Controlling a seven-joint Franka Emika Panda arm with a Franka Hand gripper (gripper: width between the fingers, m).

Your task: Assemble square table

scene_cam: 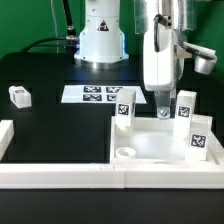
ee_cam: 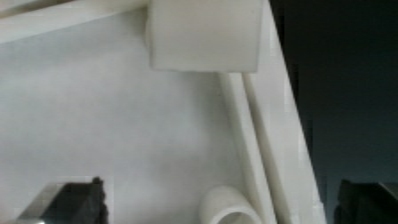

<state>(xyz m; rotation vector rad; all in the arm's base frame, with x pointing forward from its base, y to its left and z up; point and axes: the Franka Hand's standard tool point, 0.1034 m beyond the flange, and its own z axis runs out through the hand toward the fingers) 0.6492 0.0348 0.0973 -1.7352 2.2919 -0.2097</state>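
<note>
Fingers (ee_cam: 75, 200): dark tips spread wide apart in your wrist view, grasping nothing. Two-finger gripper (scene_cam: 161, 103) hangs over white plastic square tray-like tabletop (scene_cam: 150, 150), which sits against long white border bars (scene_cam: 60, 176) at table's front. Three short white tagged leg blocks stand upright on tabletop: (scene_cam: 125, 109), (scene_cam: 184, 106), (scene_cam: 198, 135). Fourth leg block (scene_cam: 20, 95) lies well apart toward exterior view's left. Flat marker board (scene_cam: 97, 95) behind.

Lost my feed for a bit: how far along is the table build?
Done: three legs stand at the square table top. In hand: nothing; the gripper hovers over the top, fingers apart. Left: one leg lies loose on the table, and the near socket looks empty.
</note>
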